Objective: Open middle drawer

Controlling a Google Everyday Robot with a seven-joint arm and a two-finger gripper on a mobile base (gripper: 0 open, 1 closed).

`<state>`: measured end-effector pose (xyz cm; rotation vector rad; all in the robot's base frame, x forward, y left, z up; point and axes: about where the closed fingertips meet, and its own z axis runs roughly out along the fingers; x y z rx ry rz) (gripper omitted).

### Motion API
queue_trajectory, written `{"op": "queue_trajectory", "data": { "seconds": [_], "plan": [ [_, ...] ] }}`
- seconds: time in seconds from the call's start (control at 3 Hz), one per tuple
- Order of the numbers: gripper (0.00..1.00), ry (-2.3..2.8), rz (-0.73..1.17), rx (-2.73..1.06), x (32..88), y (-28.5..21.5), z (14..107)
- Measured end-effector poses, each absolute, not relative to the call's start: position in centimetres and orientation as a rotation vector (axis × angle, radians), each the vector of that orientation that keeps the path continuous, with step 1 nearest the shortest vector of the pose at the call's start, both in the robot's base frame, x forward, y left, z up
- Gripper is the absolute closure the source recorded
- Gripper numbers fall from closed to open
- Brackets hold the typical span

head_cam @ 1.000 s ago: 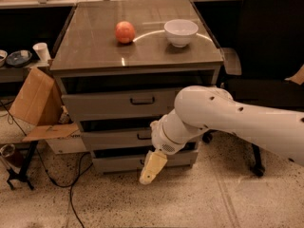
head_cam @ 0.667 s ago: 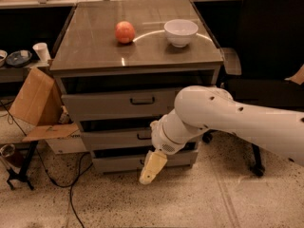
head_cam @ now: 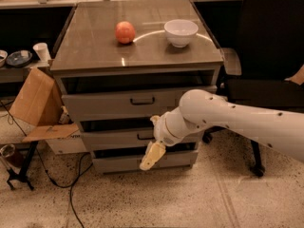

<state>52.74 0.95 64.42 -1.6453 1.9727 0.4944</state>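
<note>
Gripper (head_cam: pixel 148 160) sits low in front of the cabinet (head_cam: pixel 66 77), cream-coloured, tilted with its tip toward 7 o'clock, overlapping the bottom drawer (head_cam: pixel 116 164); whether it is open or closed can't be told from this angle, and it shows nothing held. White arm (head_cam: pixel 237 122) comes in from 3 o'clock, and its wrist covers the right end of the middle drawer (head_cam: pixel 111 139). That drawer is the centre one of three grey fronts, with a dark gap above it. Its black bar handle (head_cam: pixel 144 136) is just at 11 o'clock of the gripper, partly hidden behind the wrist. Contact between gripper and handle is not visible. Top drawer (head_cam: pixel 118 104) has the tallest front and the same handle type. On the cabinet top are a red fruit (head_cam: pixel 125 32) and, at its 3 o'clock and well apart, a white bowl (head_cam: pixel 181 32). Cardboard box (head_cam: pixel 35 99) leans at the cabinet's 9 o'clock, and a black chair (head_cam: pixel 270 42) stands at 3 o'clock.
</note>
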Motion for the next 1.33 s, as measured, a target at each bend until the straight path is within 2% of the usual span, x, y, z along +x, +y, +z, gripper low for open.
{"op": "queue_trajectory", "data": {
  "seconds": [0.67, 1.33],
  "plan": [
    [0.0, 2.087, 0.619, -1.568, 58.6, 0.2, 53.9],
    [0.0, 2.203, 0.621, -1.427, 62.1, -2.6, 47.9]
  ]
}}
